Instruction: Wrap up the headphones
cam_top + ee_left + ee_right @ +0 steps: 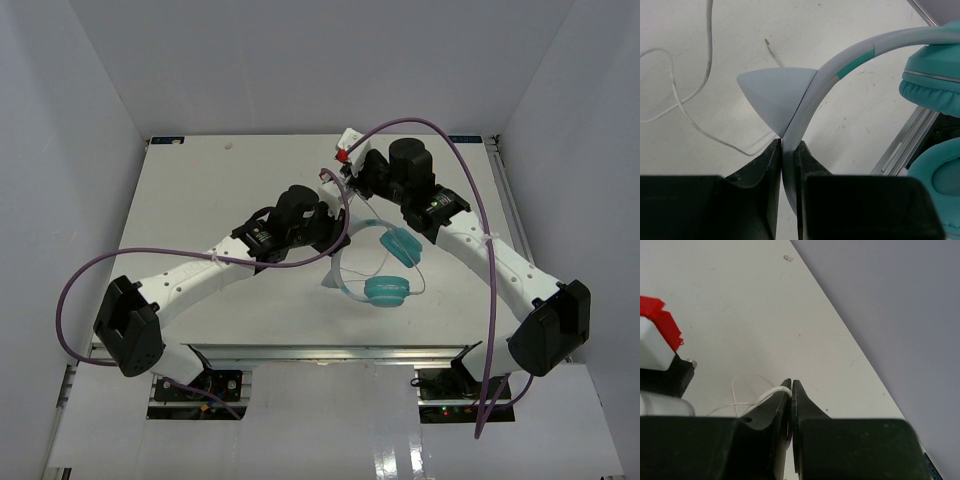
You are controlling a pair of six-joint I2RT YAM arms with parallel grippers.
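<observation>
Jaws on both arms are closed on parts of the headphones [386,290]. The left gripper [788,146] pinches the pale headband [850,62] edge-on between its fingers, and the right gripper [791,386] is nipped onto the thin white cord [767,392]. From above, the headphones sit near the middle of the table [200,190], to the right of the left gripper. The band is on the left arm's side and the ear cups [400,246] are toward the right arm.

To do this winding step well, I judge the left arm should act purely as an anchor and hold the band steady. The right arm should lead the cord around it with light, even tension: enough to lay each loop snug, not enough to drag the band out of the pinch or strain the wire. The loose length on the table is best taken up gradually so it does not knot. The purple cables [460,160] arch close over the work and could snag.

The headphones are small, with a pale blue-grey band carrying a teal insert, 2 round teal cups with padded cushions, and a very fine cord. Whether any turns are wound on yet, I cannot tell from these views.
</observation>
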